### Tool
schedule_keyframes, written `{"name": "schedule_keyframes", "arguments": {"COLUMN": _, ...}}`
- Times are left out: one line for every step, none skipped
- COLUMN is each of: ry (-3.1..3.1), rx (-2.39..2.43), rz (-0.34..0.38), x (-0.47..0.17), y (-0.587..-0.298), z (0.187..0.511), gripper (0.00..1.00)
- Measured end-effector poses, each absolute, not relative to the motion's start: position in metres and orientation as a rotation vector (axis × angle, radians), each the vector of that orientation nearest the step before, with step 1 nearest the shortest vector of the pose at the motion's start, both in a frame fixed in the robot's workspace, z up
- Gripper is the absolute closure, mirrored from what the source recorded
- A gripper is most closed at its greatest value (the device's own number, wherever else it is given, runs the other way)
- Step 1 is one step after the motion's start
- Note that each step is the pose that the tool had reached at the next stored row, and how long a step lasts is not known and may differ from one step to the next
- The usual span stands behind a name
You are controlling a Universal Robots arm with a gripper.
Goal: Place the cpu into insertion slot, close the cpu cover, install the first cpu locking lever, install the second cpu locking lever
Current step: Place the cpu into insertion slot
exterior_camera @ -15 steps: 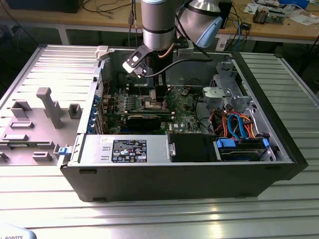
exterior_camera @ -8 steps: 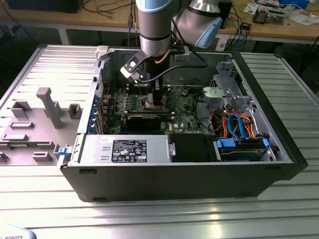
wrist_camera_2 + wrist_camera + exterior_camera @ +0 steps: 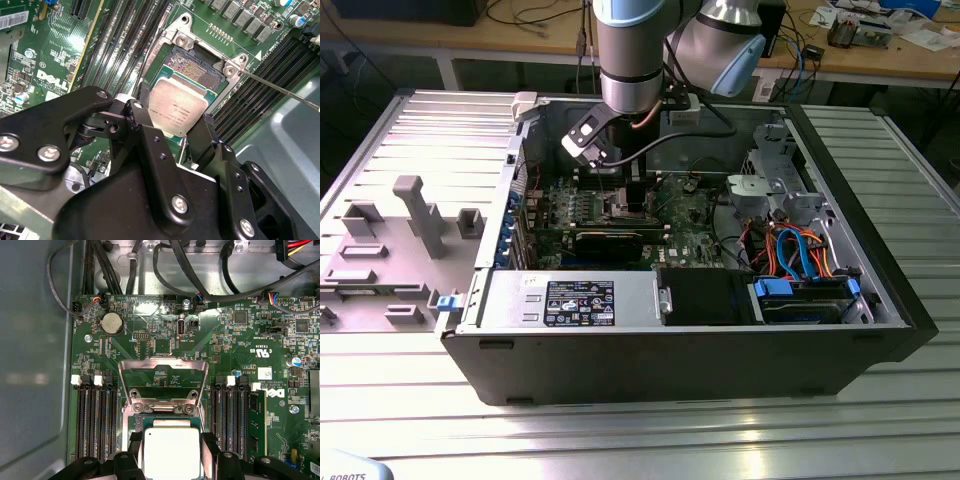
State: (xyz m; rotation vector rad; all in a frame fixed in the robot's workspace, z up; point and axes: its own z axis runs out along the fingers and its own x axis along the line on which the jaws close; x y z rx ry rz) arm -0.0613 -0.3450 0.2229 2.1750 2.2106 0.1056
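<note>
The cpu [image 3: 177,107], a flat square chip with a dull silver top, sits between the black fingers [image 3: 144,131] of my gripper [image 3: 174,119], which is shut on it. It hangs slightly tilted just over the insertion slot [image 3: 192,67], whose brownish-gold contact field shows past the chip's far edge. In the first wrist view the cpu [image 3: 172,450] lies below the cpu cover [image 3: 164,365], a silver frame swung up and open on its hinge. A thin locking lever [image 3: 280,89] sticks out beside the socket. In the exterior view my gripper [image 3: 635,195] reaches down into the open computer case [image 3: 670,350].
Long black memory slots [image 3: 97,422] flank the socket on both sides. A black graphics card [image 3: 610,240] lies close to the gripper. Cables [image 3: 200,280] run along the board's edge. The grey case wall [image 3: 35,365] stands close by. A grey fixture plate [image 3: 400,240] lies outside the case.
</note>
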Motion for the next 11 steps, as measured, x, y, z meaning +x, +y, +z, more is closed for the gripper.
{"name": "schedule_keyframes", "arguments": {"ry": 2.211, "rx": 2.175, "rz": 0.106, "x": -0.0613, "y": -0.3450, "z": 0.2228, "gripper": 0.46}}
{"name": "schedule_keyframes", "arguments": {"ry": 2.211, "rx": 2.175, "rz": 0.106, "x": -0.0614, "y": -0.3450, "z": 0.2229, "gripper": 0.46}}
{"name": "schedule_keyframes", "arguments": {"ry": 2.211, "rx": 2.175, "rz": 0.106, "x": -0.0614, "y": -0.3450, "z": 0.2228, "gripper": 0.46}}
{"name": "schedule_keyframes", "arguments": {"ry": 2.211, "rx": 2.175, "rz": 0.106, "x": -0.0614, "y": -0.3450, "z": 0.2229, "gripper": 0.46}}
{"name": "schedule_keyframes", "arguments": {"ry": 2.211, "rx": 2.175, "rz": 0.106, "x": -0.0614, "y": -0.3450, "z": 0.2228, "gripper": 0.46}}
{"name": "schedule_keyframes", "arguments": {"ry": 2.211, "rx": 2.175, "rz": 0.106, "x": -0.0614, "y": -0.3450, "z": 0.2228, "gripper": 0.46}}
{"name": "schedule_keyframes", "arguments": {"ry": 2.211, "rx": 2.175, "rz": 0.106, "x": -0.0614, "y": -0.3450, "z": 0.2229, "gripper": 0.46}}
{"name": "schedule_keyframes", "arguments": {"ry": 2.211, "rx": 2.175, "rz": 0.106, "x": -0.0615, "y": -0.3450, "z": 0.2228, "gripper": 0.46}}
{"name": "schedule_keyframes", "arguments": {"ry": 2.211, "rx": 2.175, "rz": 0.106, "x": -0.0615, "y": -0.3450, "z": 0.2229, "gripper": 0.46}}
{"name": "schedule_keyframes", "arguments": {"ry": 2.211, "rx": 2.175, "rz": 0.106, "x": -0.0615, "y": -0.3450, "z": 0.2229, "gripper": 0.46}}
{"name": "schedule_keyframes", "arguments": {"ry": 2.211, "rx": 2.175, "rz": 0.106, "x": -0.0617, "y": -0.3451, "z": 0.2226, "gripper": 0.46}}
